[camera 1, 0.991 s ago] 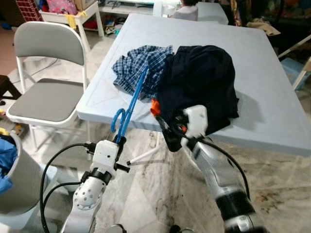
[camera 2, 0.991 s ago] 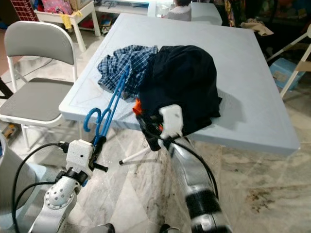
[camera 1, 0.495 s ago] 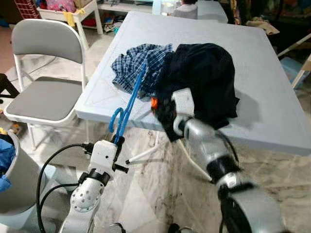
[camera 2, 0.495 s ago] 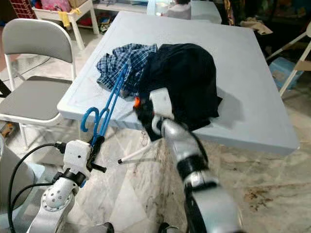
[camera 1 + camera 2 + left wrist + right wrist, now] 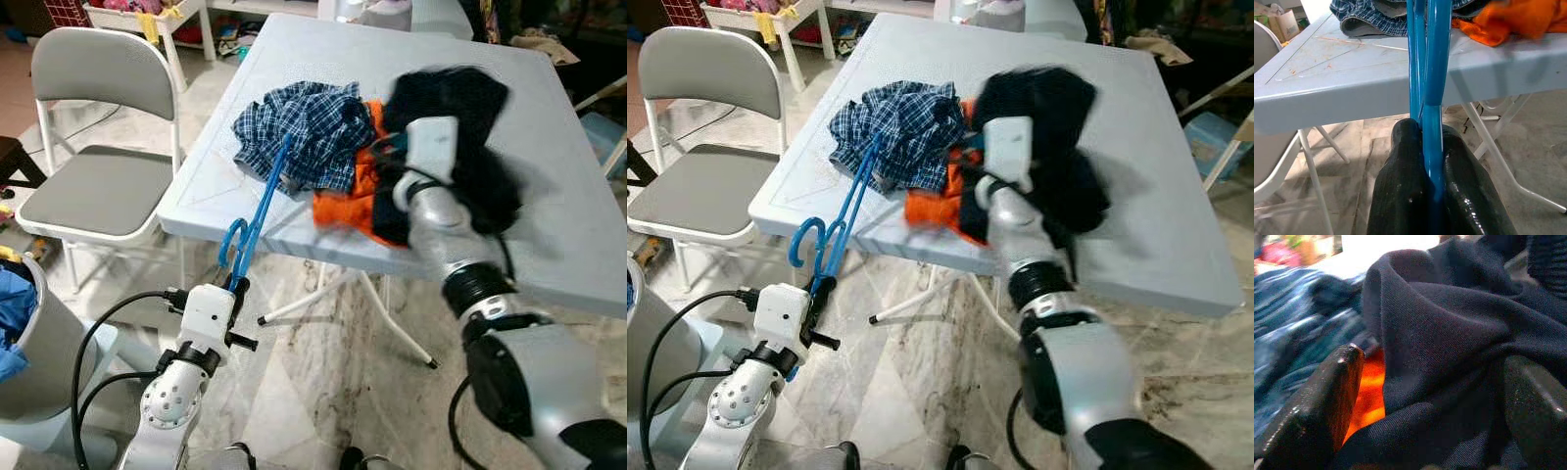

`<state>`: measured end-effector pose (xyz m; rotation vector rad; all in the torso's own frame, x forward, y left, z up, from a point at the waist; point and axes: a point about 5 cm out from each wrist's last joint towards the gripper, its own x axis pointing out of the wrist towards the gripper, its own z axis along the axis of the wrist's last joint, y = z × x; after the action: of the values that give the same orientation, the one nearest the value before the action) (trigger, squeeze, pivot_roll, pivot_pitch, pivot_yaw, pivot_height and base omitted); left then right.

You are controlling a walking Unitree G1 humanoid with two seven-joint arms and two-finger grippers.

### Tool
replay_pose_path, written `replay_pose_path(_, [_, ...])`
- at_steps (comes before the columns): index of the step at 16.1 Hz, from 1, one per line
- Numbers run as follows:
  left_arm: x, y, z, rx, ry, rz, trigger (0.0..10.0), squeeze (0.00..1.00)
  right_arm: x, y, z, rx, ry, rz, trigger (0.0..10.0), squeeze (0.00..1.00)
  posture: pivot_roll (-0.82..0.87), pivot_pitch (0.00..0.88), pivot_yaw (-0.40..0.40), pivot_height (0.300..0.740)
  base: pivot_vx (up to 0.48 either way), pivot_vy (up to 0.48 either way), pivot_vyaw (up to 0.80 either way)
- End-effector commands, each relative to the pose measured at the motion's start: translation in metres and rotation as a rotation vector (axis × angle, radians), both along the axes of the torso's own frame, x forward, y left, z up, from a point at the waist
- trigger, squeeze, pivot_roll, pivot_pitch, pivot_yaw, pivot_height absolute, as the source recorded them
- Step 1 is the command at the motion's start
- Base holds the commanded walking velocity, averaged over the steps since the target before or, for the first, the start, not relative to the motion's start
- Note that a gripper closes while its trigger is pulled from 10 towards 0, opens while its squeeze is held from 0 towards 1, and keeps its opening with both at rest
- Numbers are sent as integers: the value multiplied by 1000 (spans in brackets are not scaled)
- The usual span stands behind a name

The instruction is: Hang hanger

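The left gripper [image 5: 1432, 161] is clamping its two black fingers [image 5: 1400, 196] tight on the blue hanger [image 5: 260, 211], holding it low in front of the near edge of the pale blue folding table [image 5: 558, 235]. The hanger is slanting up and away from the gripper, its hooked end [image 5: 233, 240] curling just above the fingers below the table's near-left corner, while its far end is reaching over the table edge and lying against a crumpled blue plaid shirt [image 5: 299, 132].

The right gripper [image 5: 1415, 396] is pulling up a dark navy garment [image 5: 460, 147] on the table, its fingers [image 5: 1322, 396] spread wide with the dark cloth bunched between them. The right arm and the garment are blurring in the head views. An orange cloth [image 5: 348, 201] is showing between the plaid shirt and the navy garment, lying close to the near edge of the table and touching both.

The three garments are spreading across the middle of the table. A grey folding chair [image 5: 93, 181] with a white frame is standing beside the table's left edge. A pale bin [image 5: 39, 377] holding blue fabric is sitting on the marble floor [image 5: 333, 362] at the robot's left. The table's white legs [image 5: 392, 328] are crossing below the top.
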<state>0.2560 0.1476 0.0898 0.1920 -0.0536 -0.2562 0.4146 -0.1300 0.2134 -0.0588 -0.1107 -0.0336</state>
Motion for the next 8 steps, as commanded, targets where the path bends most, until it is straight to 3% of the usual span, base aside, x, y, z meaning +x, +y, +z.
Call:
replay_pose_path(1, [-1,0,3,10,-9,2,10000,0,1,-9,9,7,-43,-63,10000,0,266,206,-43,740,0,0,0])
replay_pose_path(3, [2,-1,4,13,-12,-5,10000,0,0,-16,14,-29,-98,-44,10000,0,255,202,-37,740,0,0,0])
replay_pose_path(5, [4,-4,4,11,-13,-12,10000,0,-4,-6,2,5,-80,138,10000,0,246,198,-37,740,0,0,0])
replay_pose_path(8, [6,-7,4,6,-12,-17,10000,0,-19,2,-16,-91,-114,388,10000,0,225,193,-41,740,0,0,0])
